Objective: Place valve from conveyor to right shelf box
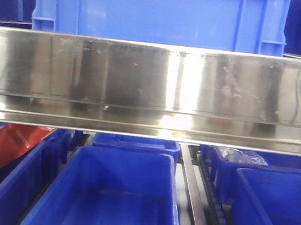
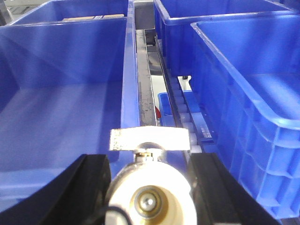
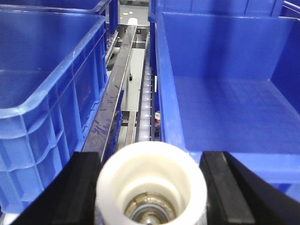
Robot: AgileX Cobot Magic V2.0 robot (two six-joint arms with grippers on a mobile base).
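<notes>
The left gripper [image 2: 150,164] clamps a valve [image 2: 150,199] by the rail [image 2: 144,93] between blue boxes [image 2: 243,93]; the right gripper [image 3: 151,164] clamps a second valve [image 3: 152,180], white-capped.

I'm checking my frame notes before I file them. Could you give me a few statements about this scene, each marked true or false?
1. The left gripper grips a silver metal valve with a white plastic cap between its jaws. True.
2. The right gripper has nothing between its jaws. False: a second white-capped valve sits there.
3. A shiny steel shelf beam spans the front view above open blue plastic bins. True.
4. The red package lies at the right edge of the front view. False: it is at the left edge.
</notes>
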